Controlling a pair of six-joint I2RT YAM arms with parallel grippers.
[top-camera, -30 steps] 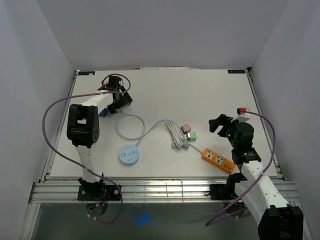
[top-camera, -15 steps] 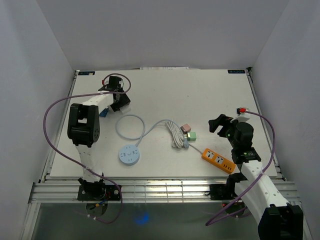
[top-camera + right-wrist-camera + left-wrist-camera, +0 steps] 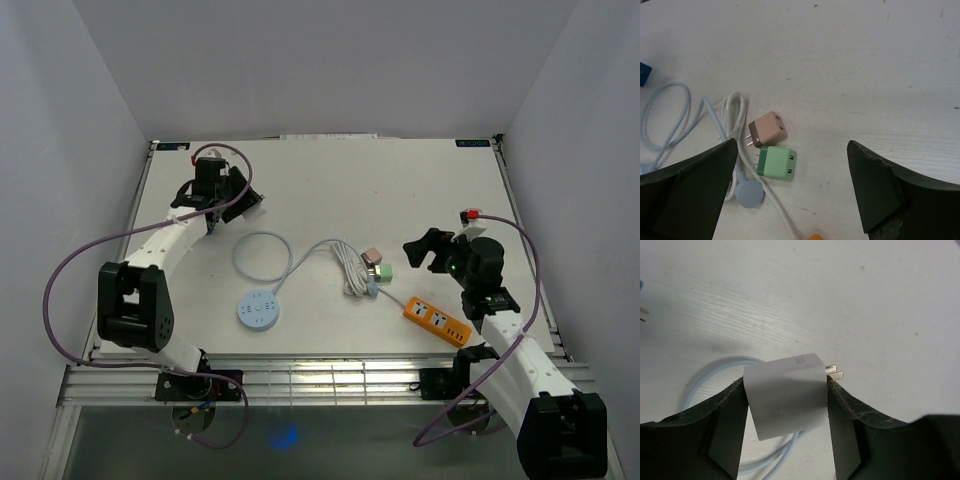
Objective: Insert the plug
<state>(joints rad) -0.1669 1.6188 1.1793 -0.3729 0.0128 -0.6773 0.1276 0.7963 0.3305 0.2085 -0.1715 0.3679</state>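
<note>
Clamped by its flat sides in the left gripper (image 3: pixel 786 405): white plug (image 3: pixel 786 394), prongs (image 3: pixel 835 372) poking out past the fingers (image 3: pixel 727 420), presumably to leave them free for a socket. Seemingly held off the table (image 3: pixel 400 180), with a white cable loop (image 3: pixel 262 232) underneath. Well away from that pincer, across the board: orange power strip (image 3: pixel 437 321), likely the target. Just beside the strip, right gripper (image 3: pixel 791 144) spread wide and empty, hovering over a pink adapter (image 3: pixel 768 129) and a green adapter (image 3: pixel 777 162), perhaps poised to steady something. Between the two pincers, a round blue socket (image 3: pixel 259 309).
</note>
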